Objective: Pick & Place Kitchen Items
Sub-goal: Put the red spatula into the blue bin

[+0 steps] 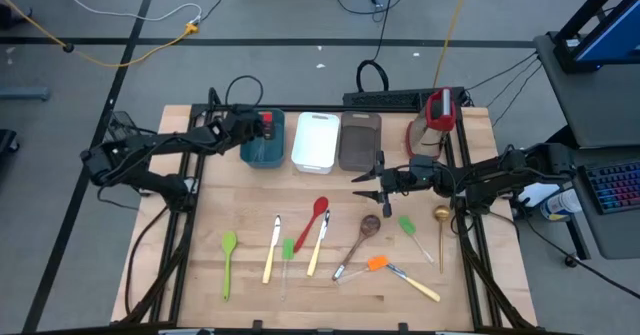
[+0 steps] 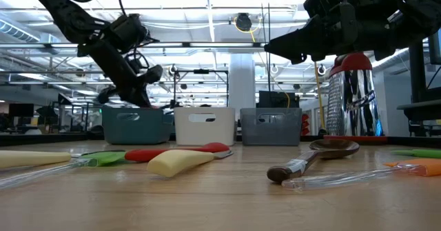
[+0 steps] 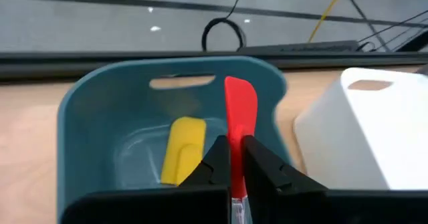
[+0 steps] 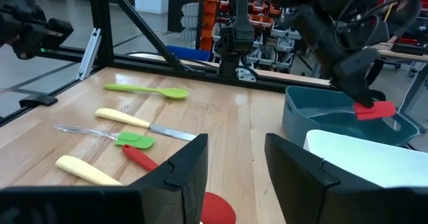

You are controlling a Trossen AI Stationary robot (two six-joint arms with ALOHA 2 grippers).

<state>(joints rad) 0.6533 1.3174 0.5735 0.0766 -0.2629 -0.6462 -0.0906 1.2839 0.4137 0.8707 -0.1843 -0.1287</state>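
While the left tool (image 3: 235,158) hangs over the teal tray (image 3: 93,127), its fingers are clenched on a red spatula (image 3: 239,110), whose blade points into the tray above a yellow spatula (image 3: 182,148) lying on the tray floor. From above, this tool sits at the tray's left rim, at the back of the tabletop (image 1: 200,275), with a white tray (image 1: 316,140) and a grey-brown tray (image 1: 359,141) in a row to its right. The right tool (image 1: 368,182) hovers above the tabletop just in front of the grey-brown tray, its fingers (image 4: 184,174) spread apart and holding nothing. Spread over the front half lie the other utensils: a green spoon (image 1: 228,260), a pale-handled knife (image 1: 271,247), a small green spatula (image 1: 287,249), a red spoon (image 1: 313,220), a second pale-handled knife (image 1: 318,243), a wooden spoon (image 1: 358,240), an orange spatula (image 1: 400,275), another green spatula (image 1: 413,231) and a gold spoon (image 1: 441,230). A red-and-white upright object (image 1: 436,115) stands at the back right
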